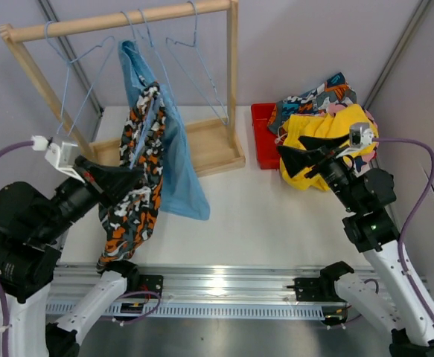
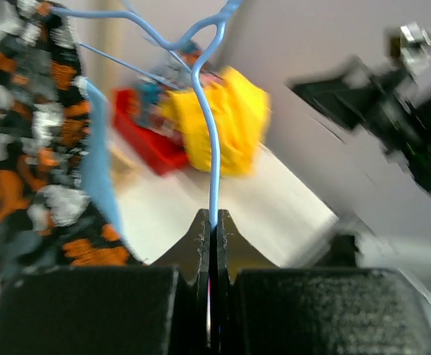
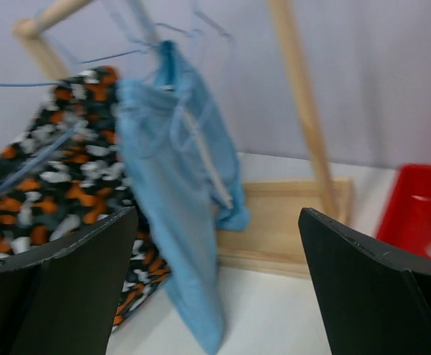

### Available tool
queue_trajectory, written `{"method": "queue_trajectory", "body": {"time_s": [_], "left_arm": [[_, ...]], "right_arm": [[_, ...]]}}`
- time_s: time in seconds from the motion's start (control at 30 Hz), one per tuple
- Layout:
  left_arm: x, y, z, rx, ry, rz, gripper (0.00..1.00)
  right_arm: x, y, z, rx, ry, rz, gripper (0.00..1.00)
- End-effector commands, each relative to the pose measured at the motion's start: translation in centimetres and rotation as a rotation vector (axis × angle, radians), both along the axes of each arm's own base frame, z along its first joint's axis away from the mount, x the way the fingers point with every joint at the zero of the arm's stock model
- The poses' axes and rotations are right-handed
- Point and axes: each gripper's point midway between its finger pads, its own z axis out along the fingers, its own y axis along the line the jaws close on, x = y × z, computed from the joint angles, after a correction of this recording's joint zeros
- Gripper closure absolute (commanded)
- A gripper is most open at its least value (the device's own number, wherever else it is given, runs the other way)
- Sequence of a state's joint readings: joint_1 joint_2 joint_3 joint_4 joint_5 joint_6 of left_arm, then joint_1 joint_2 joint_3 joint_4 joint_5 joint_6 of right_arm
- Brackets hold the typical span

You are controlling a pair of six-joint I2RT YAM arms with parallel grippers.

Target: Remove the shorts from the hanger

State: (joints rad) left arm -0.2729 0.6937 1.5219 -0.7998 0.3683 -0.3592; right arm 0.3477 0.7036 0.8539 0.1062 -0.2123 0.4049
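The black-orange-white blotched shorts (image 1: 136,195) hang on a thin blue wire hanger held off the rod by my left gripper; the plain light blue shorts (image 1: 176,160) hang on another from the wooden rack's rod (image 1: 127,19). My left gripper (image 2: 212,222) is shut on a hanger wire beside the blotched shorts (image 2: 23,148); in the top view it (image 1: 127,178) is in front of that cloth. My right gripper (image 1: 304,158) is open and empty above the table, facing the rack; the light blue shorts (image 3: 174,192) are well ahead of it (image 3: 215,251). The yellow shorts (image 1: 315,137) and the blue-orange patterned shorts (image 1: 322,95) are piled at the red bin.
The red bin (image 1: 263,134) stands at the back right beside the rack's wooden base (image 1: 209,145). Empty blue hangers (image 1: 194,52) hang on the rod. The rack's upright post (image 1: 234,74) stands between the hanging shorts and the bin.
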Motion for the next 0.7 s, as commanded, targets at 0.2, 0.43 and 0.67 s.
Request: {"method": "queue_trajectory", "body": {"time_s": [0.2,0.43,0.67], "left_arm": [[-12.1,-5.5,6.9,-0.153,-0.172,-0.692,1.0],[-15.0,-4.9,11.6,-0.223,-0.234,-0.789,1.0],[-13.7,-5.2,11.5,-0.206,-0.201,-0.748,1.0]], "right_arm": [[-6.7,8.0,4.1,-0.151,-0.073,0.307,0.0],[-7.7,8.9,4.6,-0.194,-0.109,0.263,0.0],[-7.9,6.5,5.6,-0.169,-0.137,0.181,0.0]]}}
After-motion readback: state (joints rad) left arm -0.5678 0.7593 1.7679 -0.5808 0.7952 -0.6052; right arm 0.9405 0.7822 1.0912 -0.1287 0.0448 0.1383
